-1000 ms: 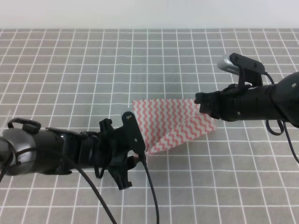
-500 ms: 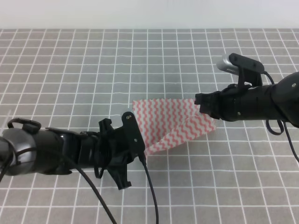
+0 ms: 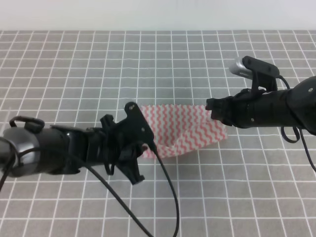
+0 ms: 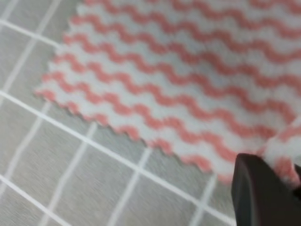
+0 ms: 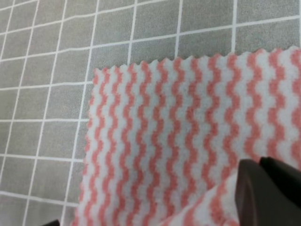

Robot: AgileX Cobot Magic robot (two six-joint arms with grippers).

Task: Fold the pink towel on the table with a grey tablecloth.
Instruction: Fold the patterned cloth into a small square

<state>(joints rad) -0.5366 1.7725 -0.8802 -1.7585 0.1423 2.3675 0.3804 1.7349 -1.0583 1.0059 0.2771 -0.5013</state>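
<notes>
The pink towel (image 3: 183, 127), zigzag-striped, lies partly folded on the table with a grey tablecloth (image 3: 74, 59). My left gripper (image 3: 144, 147) is at the towel's near left corner, shut on a pinch of cloth. The left wrist view shows one dark finger (image 4: 263, 195) with towel (image 4: 155, 80) bunched against it. My right gripper (image 3: 211, 109) sits at the towel's far right corner, shut on that corner. In the right wrist view the towel (image 5: 178, 132) spreads flat, with a raised fold running to the dark fingers (image 5: 270, 188) at bottom right.
The gridded cloth runs to a pale wall at the back (image 3: 158, 15). Black cables (image 3: 165, 197) trail from the left arm across the near table. The right arm's camera housing (image 3: 254, 69) stands above its wrist.
My left gripper has moved up and toward the far right, carrying the towel's near corner over the cloth and shortening the fold. The right arm has stayed still.
</notes>
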